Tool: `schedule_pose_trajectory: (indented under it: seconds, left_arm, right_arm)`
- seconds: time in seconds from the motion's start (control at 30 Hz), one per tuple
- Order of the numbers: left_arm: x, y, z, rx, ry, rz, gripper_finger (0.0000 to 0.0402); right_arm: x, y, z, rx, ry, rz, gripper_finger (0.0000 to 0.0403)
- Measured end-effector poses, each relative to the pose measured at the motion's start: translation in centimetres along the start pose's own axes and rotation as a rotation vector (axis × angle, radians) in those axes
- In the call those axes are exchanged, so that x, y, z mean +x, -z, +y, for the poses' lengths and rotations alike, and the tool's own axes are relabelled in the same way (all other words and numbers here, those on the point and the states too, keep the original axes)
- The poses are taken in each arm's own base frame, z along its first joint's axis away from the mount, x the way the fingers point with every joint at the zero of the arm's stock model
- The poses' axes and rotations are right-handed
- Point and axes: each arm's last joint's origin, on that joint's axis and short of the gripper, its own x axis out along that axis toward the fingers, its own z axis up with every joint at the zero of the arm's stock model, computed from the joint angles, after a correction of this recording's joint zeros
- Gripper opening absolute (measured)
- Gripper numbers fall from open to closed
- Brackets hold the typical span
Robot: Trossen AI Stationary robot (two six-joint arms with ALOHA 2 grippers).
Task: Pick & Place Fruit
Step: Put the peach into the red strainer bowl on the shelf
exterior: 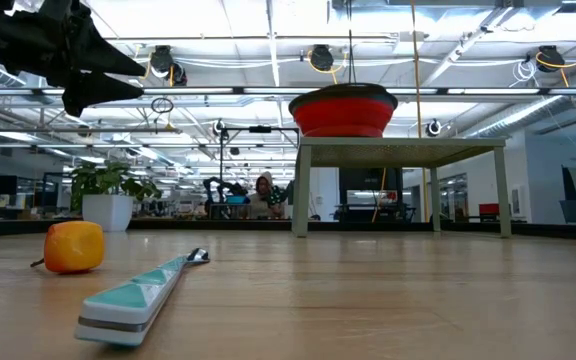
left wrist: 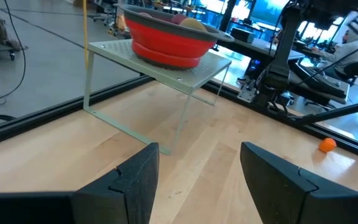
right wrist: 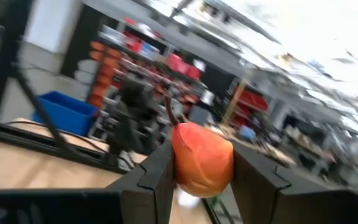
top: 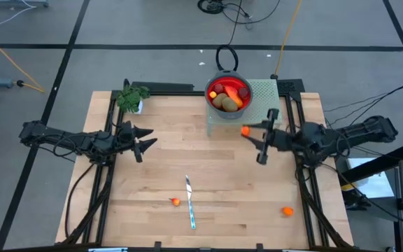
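A red bowl point(top: 228, 94) stands on a pale green wire rack point(top: 261, 94) at the table's far edge and holds several fruit: olive-brown ovals, dark red balls and a longer orange-red piece. My right gripper point(top: 250, 133) is just near of the rack, shut on a small orange fruit point(top: 245, 130). Two more orange bits lie on the table, one point(top: 175, 201) beside the knife and one point(top: 287, 210) near the right edge. My left gripper point(top: 142, 140) hovers open over the table's left half and touches nothing. My right gripper pinches the small orange fruit point(right wrist: 202, 158) between its two fingers, one finger point(right wrist: 160, 177) on either side of it. The fingers reach in roughly level from the table's right side. The fruit is clear of the table, and a dark stem sticks up from its top point(right wrist: 174, 115).
A slim silver knife with a teal handle point(top: 189, 203) lies on the near middle of the table. A green leafy plant in a white pot point(top: 131, 98) stands at the far left corner. Bare wood point(top: 201, 161) lies between the two grippers.
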Motion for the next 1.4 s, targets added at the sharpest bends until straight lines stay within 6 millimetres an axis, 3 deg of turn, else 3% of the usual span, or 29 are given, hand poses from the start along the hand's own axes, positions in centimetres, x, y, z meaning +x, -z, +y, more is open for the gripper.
schedule_pose_trajectory:
  seconds: [0.43, 0.8, 0.9, 1.4]
  left_arm:
    - [0.0, 0.0, 0.0, 0.001, -0.004, -0.001, 0.0225]
    - [0.0, 0.0, 0.0, 0.007, -0.016, -0.006, 0.0225]
    - [0.0, 0.0, 0.1, 0.007, -0.04, -0.015, 0.0225]
    - [0.0, 0.0, 0.2, 0.034, -0.079, -0.025, 0.0225]
  right_arm:
    - [1.0, 2.8, -4.9, 0.15, 0.25, 0.121, 0.0125]
    - [1.8, 5.6, -7.9, 0.36, 0.253, 0.174, 0.0125]
    - [2.5, 6.5, -8.5, 0.393, 0.241, 0.207, 0.0125]
    - [7.4, 7.0, -12.5, 0.414, 0.16, 0.478, 0.0125]
